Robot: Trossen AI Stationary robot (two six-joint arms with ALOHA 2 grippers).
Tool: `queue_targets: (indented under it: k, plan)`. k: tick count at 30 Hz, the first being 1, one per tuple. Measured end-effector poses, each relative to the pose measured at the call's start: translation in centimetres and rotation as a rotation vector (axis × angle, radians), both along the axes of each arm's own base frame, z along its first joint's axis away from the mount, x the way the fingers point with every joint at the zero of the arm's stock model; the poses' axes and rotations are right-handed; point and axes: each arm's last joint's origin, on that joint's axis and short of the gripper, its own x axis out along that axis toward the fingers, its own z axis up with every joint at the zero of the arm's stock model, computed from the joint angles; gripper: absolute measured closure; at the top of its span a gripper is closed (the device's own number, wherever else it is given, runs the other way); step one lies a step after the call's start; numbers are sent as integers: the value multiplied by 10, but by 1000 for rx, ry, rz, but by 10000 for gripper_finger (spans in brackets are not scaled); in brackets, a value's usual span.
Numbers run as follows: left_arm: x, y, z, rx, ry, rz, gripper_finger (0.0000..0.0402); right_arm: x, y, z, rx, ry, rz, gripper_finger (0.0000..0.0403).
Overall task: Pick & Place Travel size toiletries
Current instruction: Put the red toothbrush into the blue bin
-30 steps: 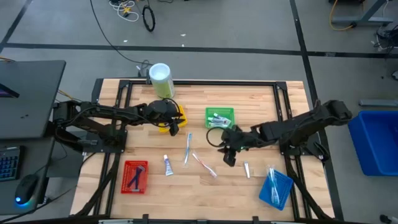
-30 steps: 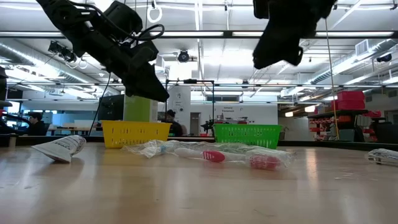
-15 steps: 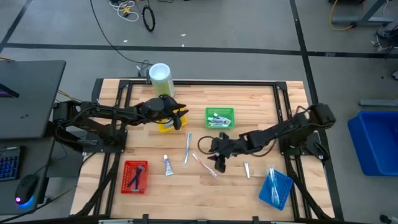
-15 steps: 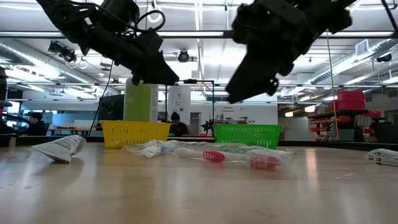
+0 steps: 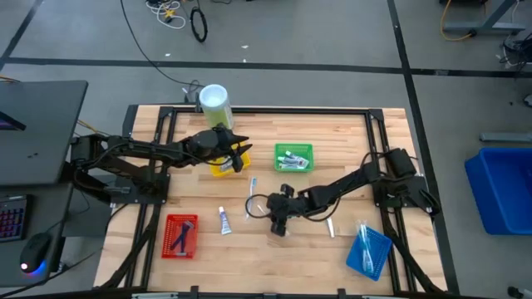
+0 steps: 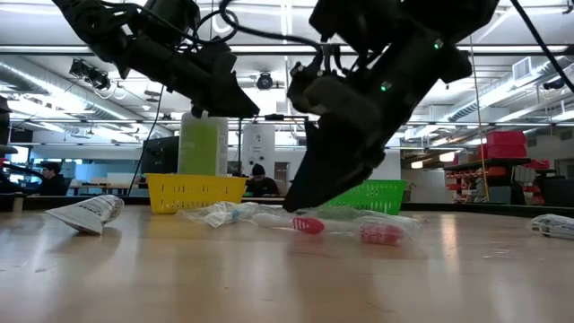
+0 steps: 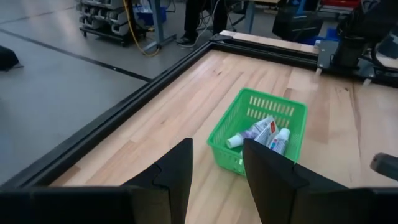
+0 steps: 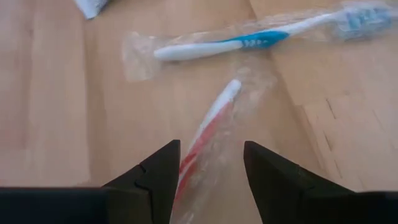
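Fingers of the right claw (image 8: 206,163) stand spread astride the wrapped red-and-white toothbrush (image 8: 208,127), lying on the table (image 5: 332,133) with its long axis running between them; the left claw (image 5: 241,158), also spread, hovers well apart.

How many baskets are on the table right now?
4: yellow basket under the left gripper, green basket mid-table, red basket front left, blue basket front right.

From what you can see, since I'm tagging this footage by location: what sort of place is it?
Probably a robotics lab or workshop: a wooden table framed by two arms, cables on the concrete floor, and open ceiling with strip lights.
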Motion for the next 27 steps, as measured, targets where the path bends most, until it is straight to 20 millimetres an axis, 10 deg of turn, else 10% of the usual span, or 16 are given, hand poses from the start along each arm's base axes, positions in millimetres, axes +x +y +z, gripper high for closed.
queue_targets:
  k: [11, 19, 27]
  plan:
    - [1, 0, 2, 22, -10, -9, 254, 2, 7, -21, -92, 30, 90, 237]
    - [0, 0, 2, 21, -7, -10, 254, 0, 5, -23, -90, 62, 94, 324]
    - [0, 0, 1, 18, -7, -9, 254, -19, 3, 24, -67, 87, 116, 370]
